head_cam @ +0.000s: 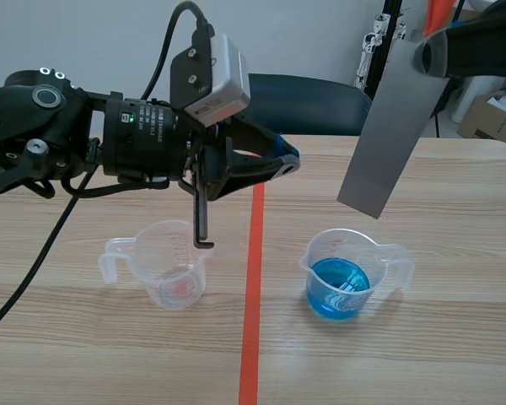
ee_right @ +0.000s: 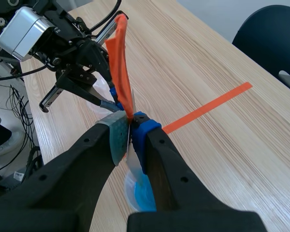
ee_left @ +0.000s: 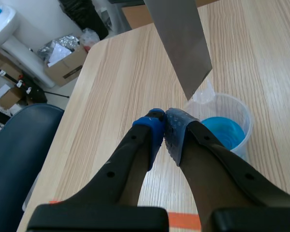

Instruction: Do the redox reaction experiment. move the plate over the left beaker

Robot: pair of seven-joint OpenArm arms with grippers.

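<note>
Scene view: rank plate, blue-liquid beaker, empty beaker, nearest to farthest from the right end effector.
1. plate: clamped in the right end effector, hanging down from it.
2. blue-liquid beaker: below the plate's lower corner, on the right side.
3. empty beaker: farthest, over on the left side.

Pale wall [head_cam: 84, 34], blue chair [head_cam: 320, 105], cardboard box [head_cam: 489, 118], wooden table [head_cam: 455, 337]

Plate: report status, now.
Right gripper shut on plate, above blue beaker. Left gripper shut, empty, raised by left beaker: possible obstruction.
</note>
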